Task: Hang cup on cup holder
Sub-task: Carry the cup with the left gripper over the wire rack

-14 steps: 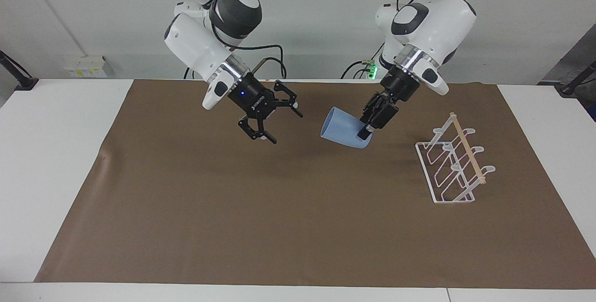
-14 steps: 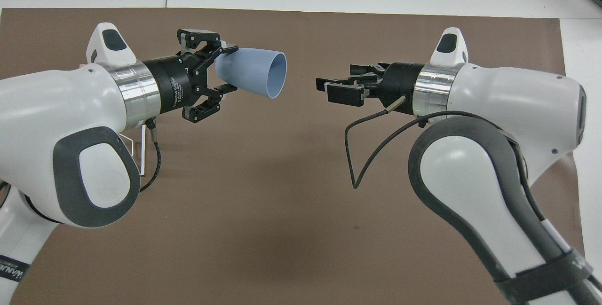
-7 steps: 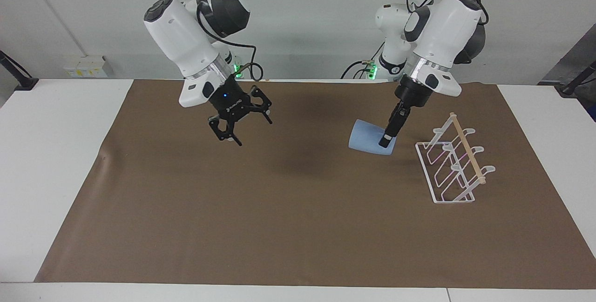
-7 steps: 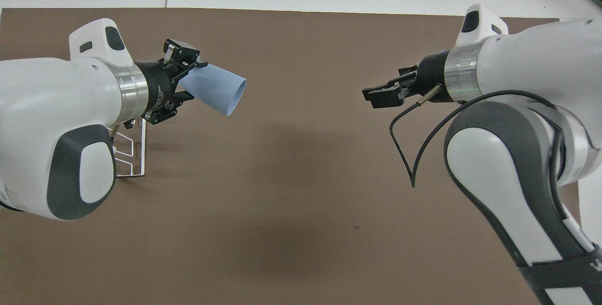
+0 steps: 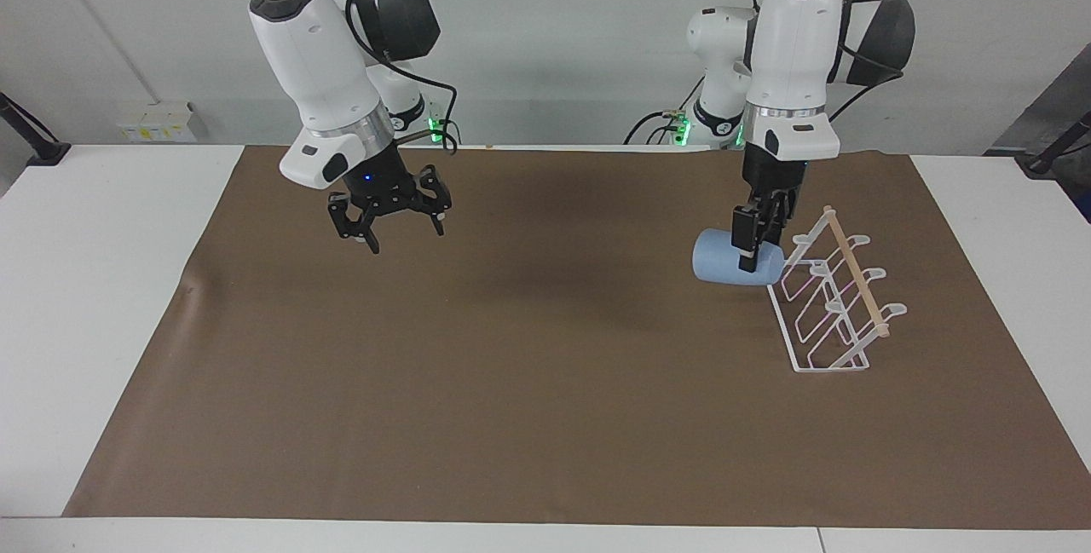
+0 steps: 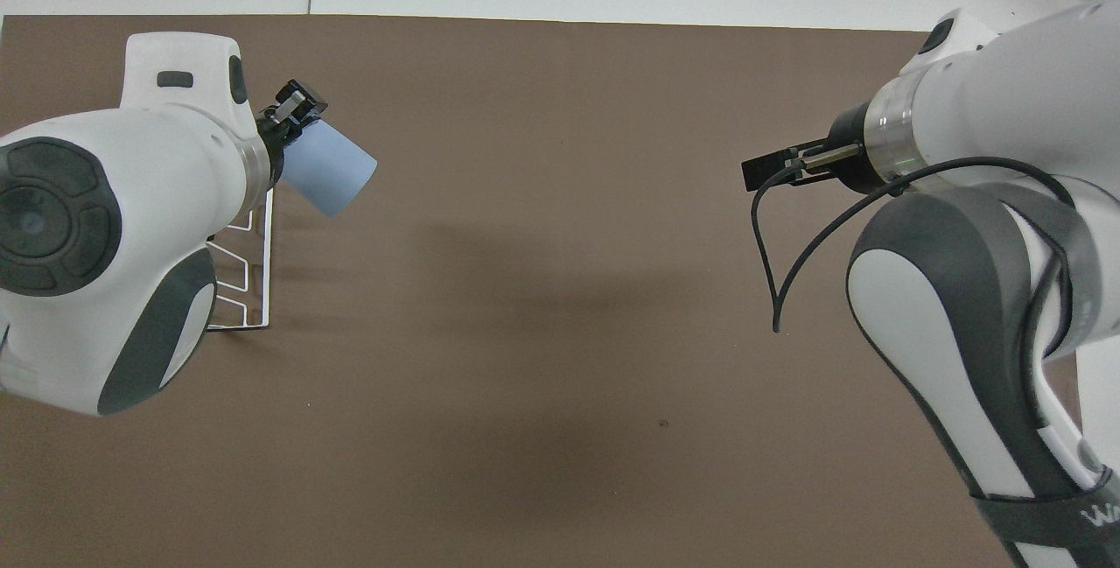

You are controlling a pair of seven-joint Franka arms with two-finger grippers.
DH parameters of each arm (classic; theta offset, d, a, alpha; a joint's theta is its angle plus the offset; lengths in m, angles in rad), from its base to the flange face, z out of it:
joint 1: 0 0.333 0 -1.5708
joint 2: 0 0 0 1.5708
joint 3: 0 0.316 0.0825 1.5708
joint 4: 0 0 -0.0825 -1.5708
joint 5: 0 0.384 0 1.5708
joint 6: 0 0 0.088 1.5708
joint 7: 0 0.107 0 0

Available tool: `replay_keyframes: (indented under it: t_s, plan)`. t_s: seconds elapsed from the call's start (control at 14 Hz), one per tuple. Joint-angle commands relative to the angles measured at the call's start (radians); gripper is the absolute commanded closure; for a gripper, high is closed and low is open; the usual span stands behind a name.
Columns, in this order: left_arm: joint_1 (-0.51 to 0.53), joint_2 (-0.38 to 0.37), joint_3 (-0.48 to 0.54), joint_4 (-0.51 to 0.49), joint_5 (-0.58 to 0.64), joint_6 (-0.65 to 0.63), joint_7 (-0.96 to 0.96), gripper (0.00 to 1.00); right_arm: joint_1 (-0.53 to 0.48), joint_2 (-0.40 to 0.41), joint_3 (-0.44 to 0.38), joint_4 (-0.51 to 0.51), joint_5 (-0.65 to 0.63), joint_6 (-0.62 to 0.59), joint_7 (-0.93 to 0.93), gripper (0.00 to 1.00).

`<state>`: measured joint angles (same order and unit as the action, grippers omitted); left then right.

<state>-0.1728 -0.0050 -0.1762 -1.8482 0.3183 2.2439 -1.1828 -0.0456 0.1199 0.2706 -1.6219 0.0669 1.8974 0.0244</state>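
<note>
Cup (image 5: 724, 266) in light blue plastic hangs on its side in the air, clamped near its narrow end by the left gripper (image 5: 750, 250), its wide rim turned toward the right arm's end of the table. It rides just beside the cup holder (image 5: 831, 302), at the end of that rack farthest from the robots, and whether it touches the wire cannot be told. A second ago the cup was held well short of the rack, over the middle of the brown mat (image 5: 511, 383); since then the left arm has swung it across and now points down at a slant. From overhead, the cup (image 6: 331, 171) juts out from under the left arm's wrist, with the rack's white wire base (image 6: 249, 275) showing beneath. The right gripper (image 5: 385, 216) hangs with fingers spread and nothing between them, over the mat toward the right arm's end; it has drawn away from the table's middle and turned more upright.
</note>
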Motion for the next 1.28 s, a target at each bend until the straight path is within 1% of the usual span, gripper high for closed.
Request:
replay_keyframes:
  t_s: [0.0, 0.14, 0.21, 0.36, 0.43, 0.57, 0.64, 0.71, 0.93, 1.07, 1.21]
  plan:
    - [0.047, -0.007, -0.006, 0.012, 0.144, -0.012, 0.02, 1.0, -0.007, 0.02, -0.007, 0.037, -0.044, -0.073, 0.058, 0.0]
    - [0.09, -0.001, -0.006, 0.017, 0.23, 0.025, 0.038, 1.0, -0.007, 0.017, -0.039, 0.065, -0.12, -0.136, 0.057, 0.0]
    - [0.111, 0.0, -0.006, 0.015, 0.267, 0.067, 0.04, 1.0, -0.005, 0.014, -0.04, 0.073, -0.159, -0.179, 0.054, 0.0]
    - [0.16, 0.01, -0.006, 0.01, 0.338, 0.14, 0.052, 1.0, -0.003, 0.001, -0.088, 0.082, -0.161, -0.245, 0.046, 0.0]
    - [0.171, 0.031, -0.006, 0.015, 0.372, 0.173, 0.067, 1.0, -0.003, -0.014, -0.102, 0.082, -0.156, -0.267, 0.043, 0.0]
    - [0.191, 0.045, -0.006, 0.001, 0.47, 0.201, 0.066, 1.0, 0.0, -0.04, -0.131, 0.077, -0.151, -0.308, 0.037, 0.0]
    - [0.199, 0.049, -0.006, -0.002, 0.494, 0.213, 0.065, 1.0, 0.006, -0.055, -0.152, 0.071, -0.145, -0.319, 0.037, 0.0]
    - [0.2, 0.057, -0.006, 0.0, 0.498, 0.22, 0.066, 1.0, 0.009, -0.074, -0.172, 0.063, -0.135, -0.331, 0.037, 0.0]
    - [0.205, 0.069, -0.006, -0.014, 0.533, 0.221, 0.061, 1.0, 0.018, -0.121, -0.192, 0.025, -0.13, -0.348, 0.04, 0.0]
    - [0.204, 0.057, -0.006, -0.054, 0.535, 0.22, 0.06, 1.0, 0.042, -0.141, -0.234, -0.004, -0.13, -0.337, 0.035, 0.0]
    - [0.203, 0.042, -0.006, -0.092, 0.536, 0.223, 0.055, 1.0, 0.044, -0.151, -0.247, -0.027, -0.128, -0.314, 0.028, 0.0]
